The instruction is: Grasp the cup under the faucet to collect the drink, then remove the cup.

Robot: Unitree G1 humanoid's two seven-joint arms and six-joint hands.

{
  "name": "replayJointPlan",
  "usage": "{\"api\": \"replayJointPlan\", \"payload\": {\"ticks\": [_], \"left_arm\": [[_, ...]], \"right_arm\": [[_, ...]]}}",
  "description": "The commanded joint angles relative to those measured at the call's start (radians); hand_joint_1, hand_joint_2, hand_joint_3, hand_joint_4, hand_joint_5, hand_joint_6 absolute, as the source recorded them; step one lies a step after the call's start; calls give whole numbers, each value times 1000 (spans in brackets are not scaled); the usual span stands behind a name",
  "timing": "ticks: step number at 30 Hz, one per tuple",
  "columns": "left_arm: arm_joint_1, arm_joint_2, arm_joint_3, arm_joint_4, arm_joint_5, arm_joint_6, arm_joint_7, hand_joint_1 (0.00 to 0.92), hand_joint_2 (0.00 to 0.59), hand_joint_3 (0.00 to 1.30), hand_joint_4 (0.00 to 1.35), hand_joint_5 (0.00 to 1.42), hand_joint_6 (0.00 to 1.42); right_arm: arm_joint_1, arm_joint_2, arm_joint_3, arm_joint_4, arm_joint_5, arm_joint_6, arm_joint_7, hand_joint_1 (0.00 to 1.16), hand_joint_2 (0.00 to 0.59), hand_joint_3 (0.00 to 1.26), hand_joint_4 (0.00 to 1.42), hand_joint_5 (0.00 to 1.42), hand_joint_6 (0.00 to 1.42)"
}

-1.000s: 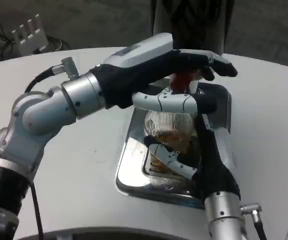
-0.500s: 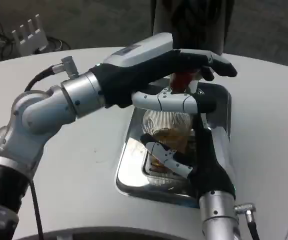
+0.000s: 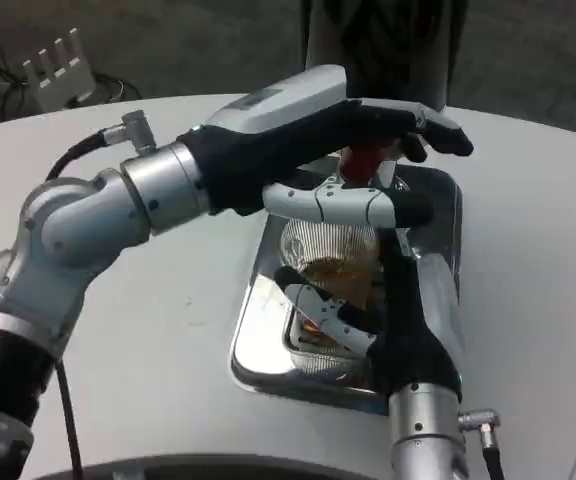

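Note:
A clear ribbed cup with brown drink in it is held above the shiny steel drip tray below the faucet's red handle. My right hand reaches in from the bottom edge and wraps the cup, fingers on its right side and the thumb across its front. My left hand stretches in from the left with its fingers laid over the red handle; its thumb runs across just above the cup's rim. The dispenser body rises dark behind the tray.
A white round table carries the tray. Off the table at the far left lies a white router with cables on the dark floor. My left forearm crosses the table's left half.
My right arm has slid a little to the left and farther in, and its thumb sits closer around the cup's front. The left hand has stayed on the handle.

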Motion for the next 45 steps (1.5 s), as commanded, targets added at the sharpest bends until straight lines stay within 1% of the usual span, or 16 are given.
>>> {"api": "replayJointPlan", "payload": {"ticks": [1,8,13,16,21,23,25,29,35,38,41,45], "left_arm": [[28,20,-14,-4,21,12,-26,0,140,317,259,311,316],[33,31,-13,-15,18,18,-29,0,140,317,262,311,316],[35,33,-14,-22,16,22,-30,0,140,317,264,311,316],[36,34,-14,-24,16,22,-32,0,140,317,265,311,316],[34,36,-13,-28,15,25,-32,0,140,317,265,311,316],[35,36,-14,-30,15,25,-34,0,140,317,265,311,316],[36,36,-15,-30,15,24,-35,0,140,317,265,311,316],[33,36,-14,-30,16,24,-33,0,140,317,265,311,316],[38,39,-10,-28,15,20,-29,0,140,317,265,311,316],[41,40,-6,-25,13,17,-23,0,138,317,265,313,316],[45,40,4,-22,8,12,-12,0,125,314,265,319,319],[48,32,20,-17,-7,2,2,0,118,307,272,333,334]], "right_arm": [[-1,45,17,23,-1,-2,-15,679,199,74,177,267,0],[-6,52,23,41,-7,12,-53,687,203,104,212,317,0],[-10,51,23,53,-2,9,-69,690,204,117,227,346,0],[-10,49,31,54,-11,13,-83,691,204,143,260,372,2],[-19,58,32,73,-17,15,-105,700,208,167,279,402,17],[-29,65,33,88,-26,22,-124,703,209,203,320,439,33],[-35,68,30,104,-17,14,-128,712,208,235,342,464,54],[-42,72,34,119,-27,11,-160,720,210,242,352,478,60],[-40,74,37,129,-27,-7,-202,729,221,354,474,571,131],[-39,74,37,134,-23,-14,-213,742,225,390,506,603,151],[-38,76,34,139,-19,-28,-230,752,229,428,556,643,175],[-34,80,28,140,-9,-47,-250,748,236,519,655,729,219]]}}
